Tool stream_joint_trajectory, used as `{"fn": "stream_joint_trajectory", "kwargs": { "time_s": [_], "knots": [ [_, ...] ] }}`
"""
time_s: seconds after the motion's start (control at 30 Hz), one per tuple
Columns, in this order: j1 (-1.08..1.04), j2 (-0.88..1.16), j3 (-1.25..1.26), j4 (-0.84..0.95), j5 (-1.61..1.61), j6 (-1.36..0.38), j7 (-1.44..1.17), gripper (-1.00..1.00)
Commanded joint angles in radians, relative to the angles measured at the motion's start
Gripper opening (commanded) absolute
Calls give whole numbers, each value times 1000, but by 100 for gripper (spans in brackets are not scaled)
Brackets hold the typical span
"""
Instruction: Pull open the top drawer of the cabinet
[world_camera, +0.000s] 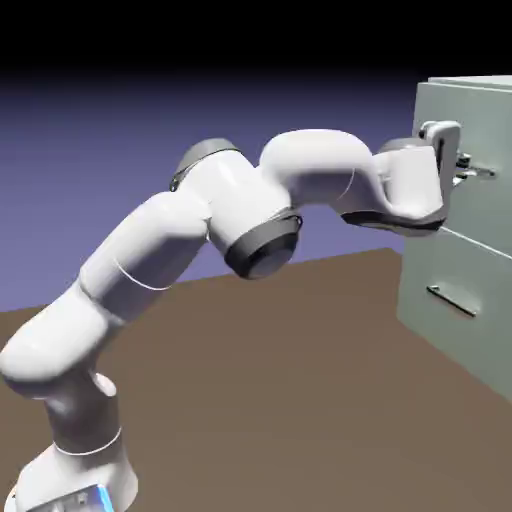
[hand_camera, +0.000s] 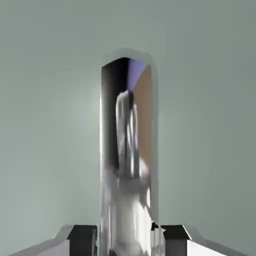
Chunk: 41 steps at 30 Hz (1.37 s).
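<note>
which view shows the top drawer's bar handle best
The hand view: the bar handle runs large and unobstructed up the middle, glossy with reflections, its lower end between the tool's fingertips. The exterior view shows it only small at the right, partly hidden behind the tool.

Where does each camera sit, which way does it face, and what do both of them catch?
Exterior view: stands beside the robot, looking across the arm toward the cabinet; nearly the whole arm shows, base to hand.
Hand view: rides on the hand, looking along the gripper at the top drawer; only the fingertips show, at the bottom edge.
Shared: the top drawer and its bar handle, with the gripper at it.
</note>
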<state>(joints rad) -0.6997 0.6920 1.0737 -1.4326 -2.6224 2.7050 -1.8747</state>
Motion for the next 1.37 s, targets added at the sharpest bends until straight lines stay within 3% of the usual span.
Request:
{"fn": "stream_joint_trajectory", "kwargs": {
  "time_s": [0.0, 0.33, 0.63, 0.93, 1.23, 1.27, 1.33],
  "knots": [
    [-24, -23, 12, -36, -6, -8, 23, -100],
    [-337, -309, 210, -384, -57, -48, 299, -100],
    [-663, -483, 482, -523, -91, -29, 490, -100],
    [-961, -380, 808, -644, -58, -87, 379, -100],
    [-1218, -154, 1105, -882, 11, -192, 191, -100],
    [-1218, -154, 1105, -882, 11, -192, 191, 100],
    [-1248, -122, 1138, -918, 24, -202, 170, 100]
  ]
}}
